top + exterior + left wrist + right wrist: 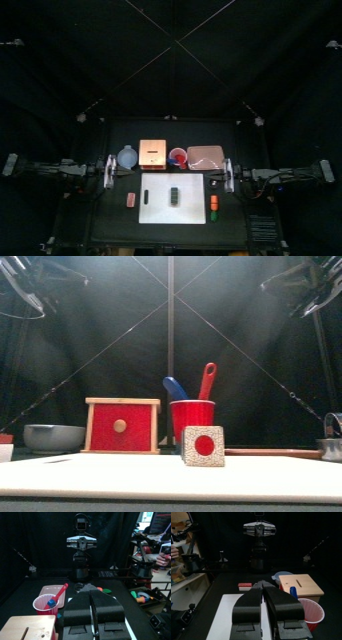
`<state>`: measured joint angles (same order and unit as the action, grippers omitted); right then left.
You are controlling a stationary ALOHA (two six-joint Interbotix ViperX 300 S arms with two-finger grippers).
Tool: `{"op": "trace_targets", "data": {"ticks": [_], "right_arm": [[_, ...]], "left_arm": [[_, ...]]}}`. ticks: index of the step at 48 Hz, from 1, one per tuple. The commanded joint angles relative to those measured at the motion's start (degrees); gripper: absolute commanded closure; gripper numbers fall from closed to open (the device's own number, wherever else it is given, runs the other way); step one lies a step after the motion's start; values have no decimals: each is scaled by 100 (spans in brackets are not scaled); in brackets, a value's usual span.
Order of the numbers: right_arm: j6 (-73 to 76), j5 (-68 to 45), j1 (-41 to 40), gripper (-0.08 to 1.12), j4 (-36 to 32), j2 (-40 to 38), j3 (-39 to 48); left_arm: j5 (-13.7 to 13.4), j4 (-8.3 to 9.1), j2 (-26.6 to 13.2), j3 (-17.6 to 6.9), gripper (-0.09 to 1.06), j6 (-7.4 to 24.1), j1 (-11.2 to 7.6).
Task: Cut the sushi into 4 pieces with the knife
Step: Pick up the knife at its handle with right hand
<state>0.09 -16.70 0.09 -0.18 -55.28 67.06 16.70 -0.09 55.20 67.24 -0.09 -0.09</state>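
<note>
Top view: the sushi roll (pixel 175 193) lies mid-way on the white cutting board (pixel 194 215), the red cup (pixel 178 156) at its 12 o'clock, the left gripper (pixel 110 172) at 10 and the right gripper (pixel 230 176) at 2. Front view: the red knife (pixel 207 380) and blue knife (pixel 175 388) stand in the cup, likely light, stiff plastic, best taken high on the shaft. Wrist views: both pairs of jaws are pressed together, empty.
</note>
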Motion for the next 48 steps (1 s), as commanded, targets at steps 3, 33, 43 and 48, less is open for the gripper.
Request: {"op": "trace_targets", "data": {"ticks": [3,33,43,48], "right_arm": [[88,44,-167,101,281,202,-466],[35,4931,-606,97,97,2804,-4254],[44,5950,-571,74,-202,3366,-4948],[44,6311,-536,48,-369,3665,-5221]], "left_arm": [[457,-9,-202,-123,102,0,26],[527,-9,-1204,-378,97,26,18],[527,-9,-1195,-343,97,26,35],[527,-9,-1195,-316,97,18,35]]}}
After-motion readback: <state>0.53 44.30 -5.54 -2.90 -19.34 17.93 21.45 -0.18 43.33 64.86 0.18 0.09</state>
